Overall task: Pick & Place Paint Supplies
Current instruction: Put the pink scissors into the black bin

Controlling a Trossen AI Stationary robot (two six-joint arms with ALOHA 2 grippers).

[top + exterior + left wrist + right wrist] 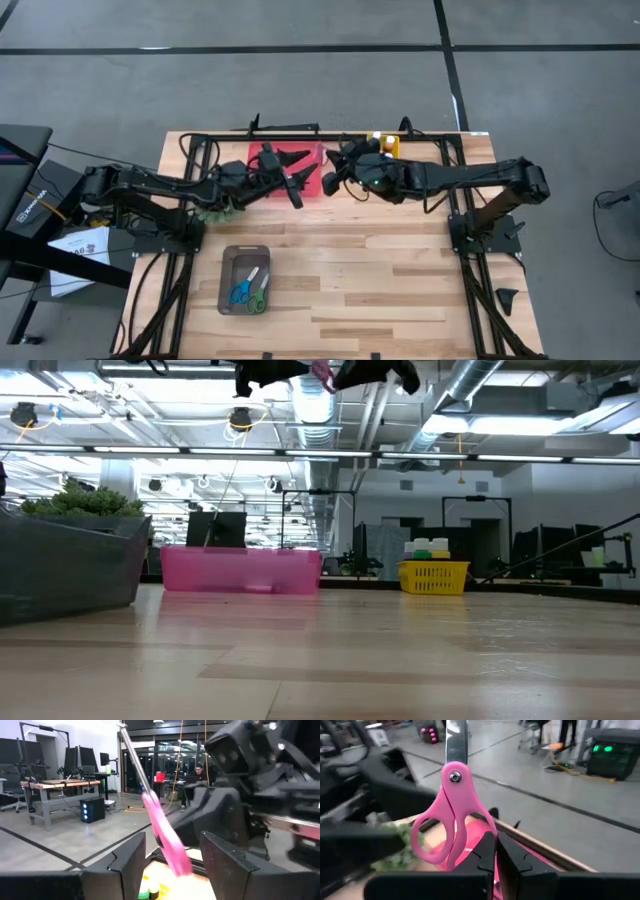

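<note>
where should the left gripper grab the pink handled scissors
On the flat pink handle shank of the pink-handled steel scissors, just below the pivot screw, closing across its flat sides. The right gripper already pinches a finger loop, blades up, and the shank lies just beyond the tips of the left gripper's open fingers.

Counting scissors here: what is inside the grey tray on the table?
Blue-handled scissors and green-handled scissors lie in the grey tray. Nothing covers them from above; whether anything lies beneath them cannot be seen.
</note>
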